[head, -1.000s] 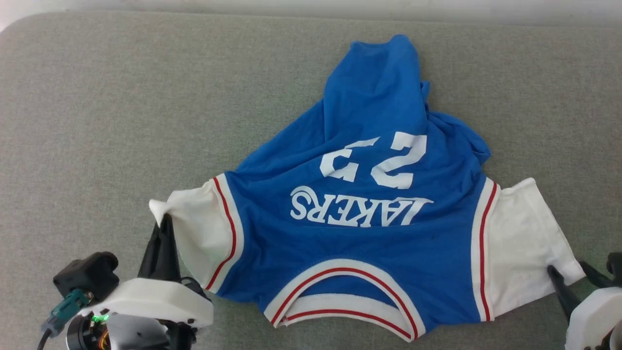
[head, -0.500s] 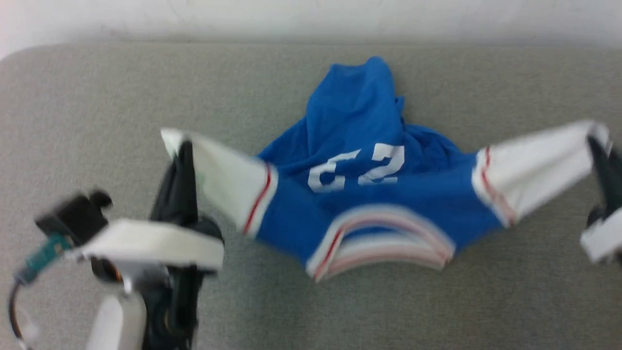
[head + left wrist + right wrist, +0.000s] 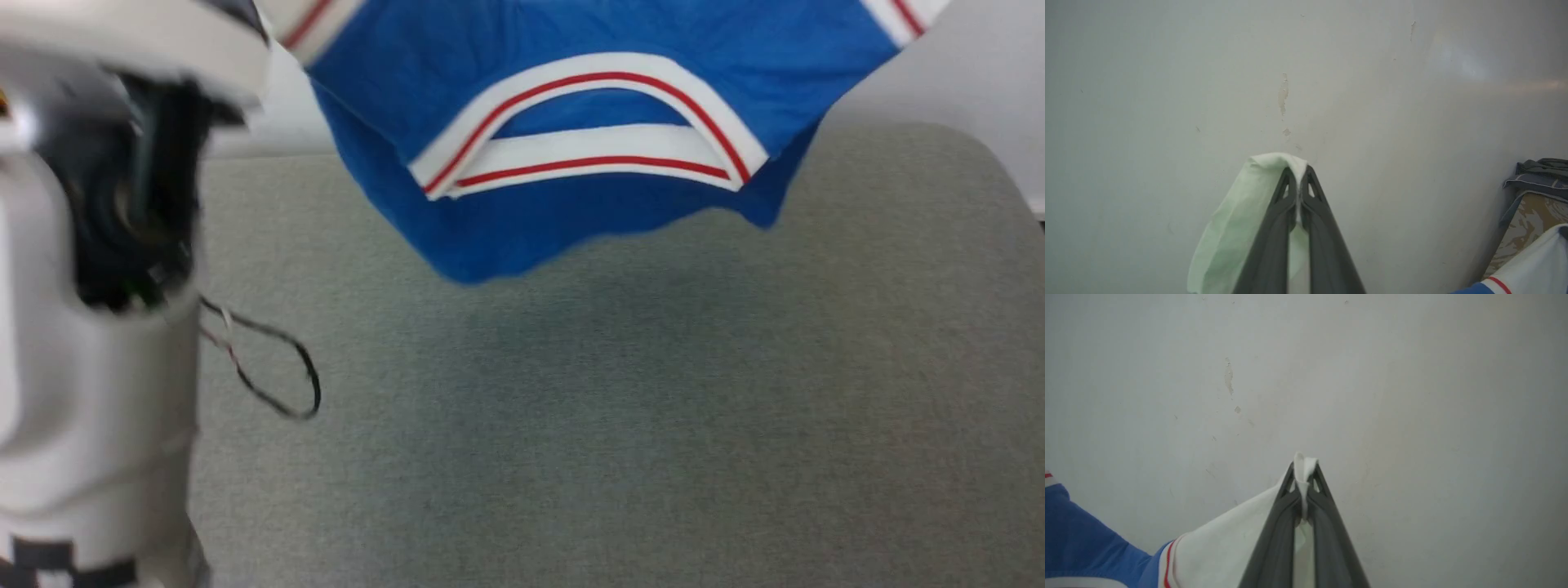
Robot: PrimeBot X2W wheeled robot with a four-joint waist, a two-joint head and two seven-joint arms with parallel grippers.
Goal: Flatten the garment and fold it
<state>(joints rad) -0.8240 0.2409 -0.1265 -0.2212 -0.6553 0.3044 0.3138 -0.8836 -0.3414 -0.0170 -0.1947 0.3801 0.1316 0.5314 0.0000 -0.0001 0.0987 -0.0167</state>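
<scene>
The garment, a bright blue jersey with a red-and-white striped collar, hangs in the air above the grey surface, its lower edge dangling free. In the left wrist view my left gripper is shut on a white sleeve of the garment. My right gripper is shut on the other white sleeve, with blue cloth at the lower left. My pale left forearm fills the left side of the head view.
A grey fabric-covered surface lies below the hanging garment. A pale wall faces both wrist cameras. A loose black cable loop hangs by my left forearm. A pile of folded cloth sits at the right of the left wrist view.
Both arms have lifted the garment off the surface by its sleeves. The right gripper has shut on its sleeve. The head camera has tilted up.
</scene>
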